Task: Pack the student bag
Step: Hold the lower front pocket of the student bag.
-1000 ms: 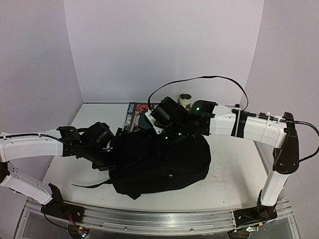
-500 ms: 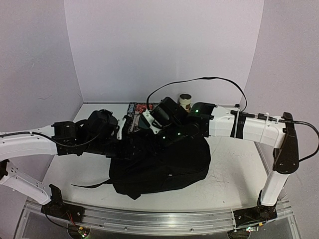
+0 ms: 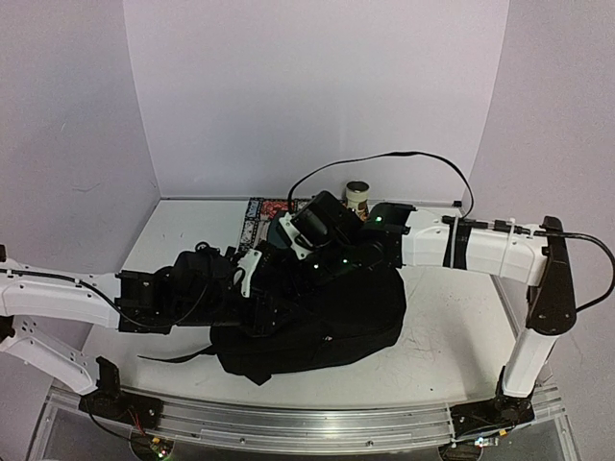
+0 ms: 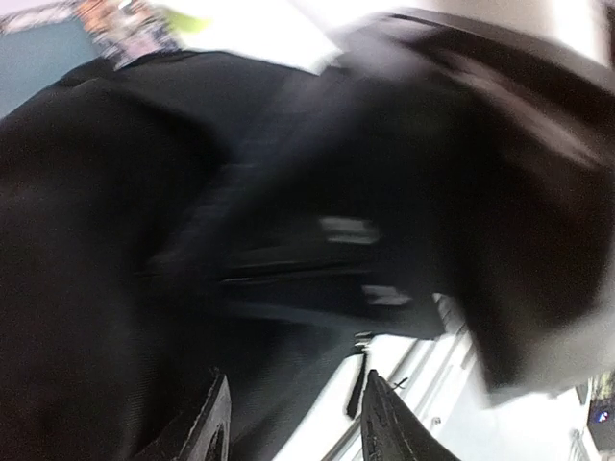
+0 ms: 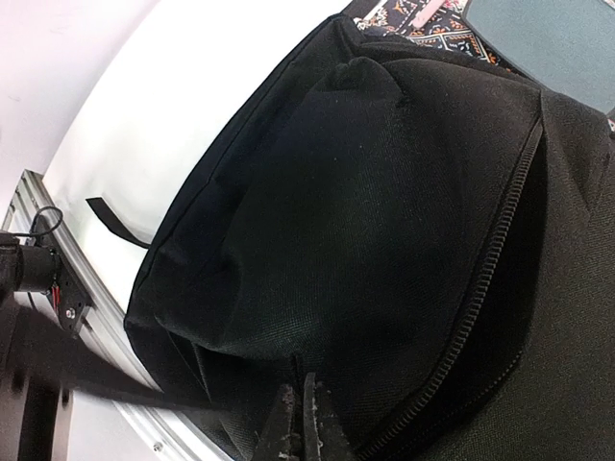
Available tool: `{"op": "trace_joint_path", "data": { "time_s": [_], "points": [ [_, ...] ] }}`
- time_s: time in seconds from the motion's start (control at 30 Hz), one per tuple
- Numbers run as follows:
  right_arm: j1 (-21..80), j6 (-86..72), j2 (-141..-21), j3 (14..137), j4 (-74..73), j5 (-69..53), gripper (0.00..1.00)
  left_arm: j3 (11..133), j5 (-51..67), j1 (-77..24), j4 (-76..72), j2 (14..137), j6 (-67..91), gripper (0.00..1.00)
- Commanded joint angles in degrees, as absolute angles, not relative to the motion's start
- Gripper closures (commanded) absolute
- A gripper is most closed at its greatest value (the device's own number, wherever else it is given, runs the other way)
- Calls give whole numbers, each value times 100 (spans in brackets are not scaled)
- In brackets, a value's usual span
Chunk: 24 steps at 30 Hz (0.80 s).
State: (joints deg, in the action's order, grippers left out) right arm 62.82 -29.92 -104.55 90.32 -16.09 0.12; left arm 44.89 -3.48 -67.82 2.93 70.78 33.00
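Backpack [image 3: 327,322] lies flat in the middle of the worktop [image 3: 442,336], toward the near edge, with both arms reaching in over its far-left part.

Left hand [image 4: 300,427]: open. Its fingers stand apart. It sits low over the left side of the backpack. The wrist view is motion-blurred, mostly black fabric, with a zipper pull [image 4: 357,384] hanging in the gap between the fingers and white worktop behind it. Can't tell whether the fingers touch the fabric.

Right hand [image 5: 303,423]: closed, tips pressed together right at the backpack fabric. A crease in the cloth runs straight up to the tips, so it reads as a pinch on the fabric near the upper edge. A zipper [image 5: 500,250] curves just beside that hand, and the track is parted, with a dark gap along it.

A loose black strap [image 5: 115,221] trails off the backpack's near-left side onto the worktop.

Behind the backpack:
- A patterned mat [image 3: 258,219] lies flat at the back of the worktop, partly covered by the right arm.
- A flat teal thing [image 5: 548,38] lies on or against the mat; can't tell what it is.
- A small can [image 3: 357,195] stands upright near the back wall, apart from the backpack.
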Motion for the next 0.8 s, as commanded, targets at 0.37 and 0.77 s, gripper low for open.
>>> {"op": "trace_joint_path", "data": {
  "time_s": [0.37, 0.77],
  "points": [
    [6182, -3152, -10054, 8889, -1317, -220, 100, 4113, -1482, -7073, -895, 7657, 2447, 53],
    [6171, -3215, -9996, 8766, -1201, -255, 100, 3927, -1266, -7111, -1180, 7579, 2416, 49]
  ]
}}
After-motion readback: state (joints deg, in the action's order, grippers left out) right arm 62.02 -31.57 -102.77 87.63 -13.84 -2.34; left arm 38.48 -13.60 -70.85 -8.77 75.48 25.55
